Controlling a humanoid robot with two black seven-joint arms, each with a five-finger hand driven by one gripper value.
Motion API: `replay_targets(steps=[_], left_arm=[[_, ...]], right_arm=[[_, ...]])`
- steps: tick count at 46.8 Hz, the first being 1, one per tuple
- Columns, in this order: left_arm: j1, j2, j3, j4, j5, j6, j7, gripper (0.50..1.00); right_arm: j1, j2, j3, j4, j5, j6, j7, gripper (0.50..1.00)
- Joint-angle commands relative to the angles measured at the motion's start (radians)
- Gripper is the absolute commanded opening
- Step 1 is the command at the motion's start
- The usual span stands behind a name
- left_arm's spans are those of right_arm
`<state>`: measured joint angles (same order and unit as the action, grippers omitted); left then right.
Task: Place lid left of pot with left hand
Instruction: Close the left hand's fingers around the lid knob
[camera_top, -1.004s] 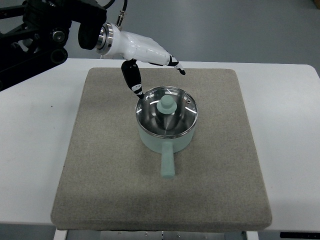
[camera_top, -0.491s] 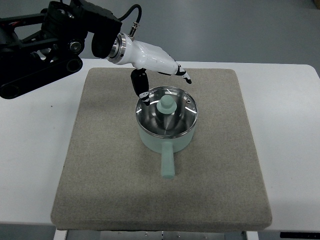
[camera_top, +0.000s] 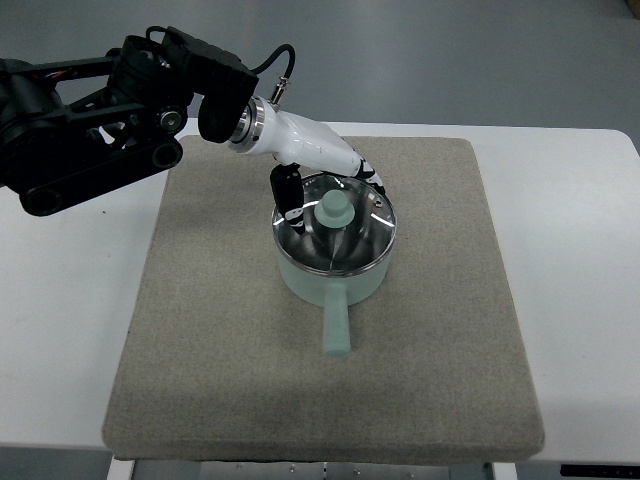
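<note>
A pale green pot (camera_top: 333, 268) stands in the middle of the grey mat (camera_top: 210, 340), its handle pointing toward the near edge. On it rests a glass lid (camera_top: 355, 238) with a pale green knob (camera_top: 334, 209). My left hand (camera_top: 330, 178), white with black fingertips, reaches in from the upper left and hovers over the far rim of the lid. Its thumb (camera_top: 288, 195) hangs down at the lid's left edge and the other fingers stretch over the back rim. The fingers are spread and hold nothing. No right arm shows.
The mat lies on a white table (camera_top: 70, 300). Bare mat stretches left of the pot, and to its right and near side. My black left arm (camera_top: 100, 110) crosses the upper left corner.
My left hand has come down and toward the pot, from above the mat's far edge to just over the lid's far rim. Pot and lid have not moved.
</note>
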<state>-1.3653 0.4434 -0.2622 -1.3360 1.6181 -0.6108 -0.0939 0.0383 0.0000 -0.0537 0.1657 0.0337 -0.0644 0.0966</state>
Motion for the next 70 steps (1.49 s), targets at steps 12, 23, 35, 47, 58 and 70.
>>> replay_targets(steps=[12, 23, 35, 47, 58, 70], left_arm=[[-0.001, -0.002, -0.002, 0.0, 0.029, 0.0, -0.001, 0.825], [-0.001, -0.002, -0.002, 0.0, 0.032, 0.0, -0.001, 0.776], [0.0, -0.017, -0.003, 0.0, 0.036, 0.0, 0.0, 0.737], [0.002, -0.02, -0.003, 0.0, 0.036, 0.0, 0.0, 0.707], [0.002, -0.02, -0.008, 0.0, 0.042, 0.0, 0.0, 0.703], [0.0, -0.018, -0.011, -0.002, 0.057, 0.0, 0.0, 0.673]], right_arm=[[0.0, 0.0, 0.0, 0.0, 0.0, 0.0, 0.0, 0.921], [0.0, 0.0, 0.0, 0.0, 0.0, 0.0, 0.0, 0.921], [0.0, 0.0, 0.0, 0.0, 0.0, 0.0, 0.0, 0.921], [0.0, 0.0, 0.0, 0.0, 0.0, 0.0, 0.0, 0.921], [0.0, 0.0, 0.0, 0.0, 0.0, 0.0, 0.0, 0.921], [0.0, 0.0, 0.0, 0.0, 0.0, 0.0, 0.0, 0.921]])
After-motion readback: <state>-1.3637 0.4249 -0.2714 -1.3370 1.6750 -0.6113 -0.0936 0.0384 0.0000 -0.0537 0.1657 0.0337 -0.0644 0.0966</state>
